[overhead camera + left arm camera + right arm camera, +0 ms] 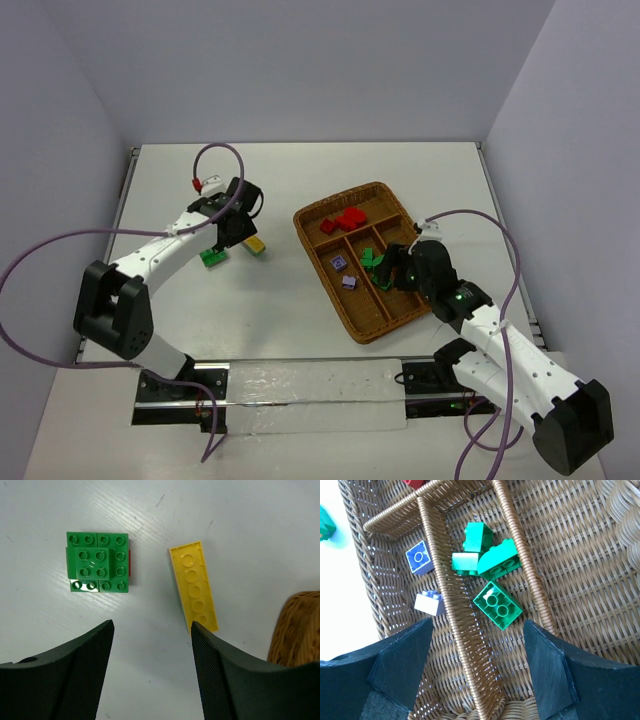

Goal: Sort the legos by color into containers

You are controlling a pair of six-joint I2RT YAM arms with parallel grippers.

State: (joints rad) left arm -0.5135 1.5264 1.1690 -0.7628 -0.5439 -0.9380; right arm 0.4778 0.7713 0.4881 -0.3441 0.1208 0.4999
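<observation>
A green lego clump (212, 256) (98, 562) and a yellow plate (256, 245) (193, 585) lie on the table left of the wicker tray (400, 318). My left gripper (231, 236) (152, 630) is open and empty just above them, its right finger by the yellow plate's near end. My right gripper (398, 270) (477, 630) is open and empty over the tray's middle slot, above several green bricks (487, 560) (374, 259). Two pale purple bricks (425, 580) (343, 271) lie in the neighbouring slot. Red bricks (344, 220) lie in the crosswise section.
The tray's corner (297, 630) shows at the right of the left wrist view. Purple cables loop from both arms. A metal rail (300, 385) runs along the near table edge between the arm bases. Walls close in on three sides.
</observation>
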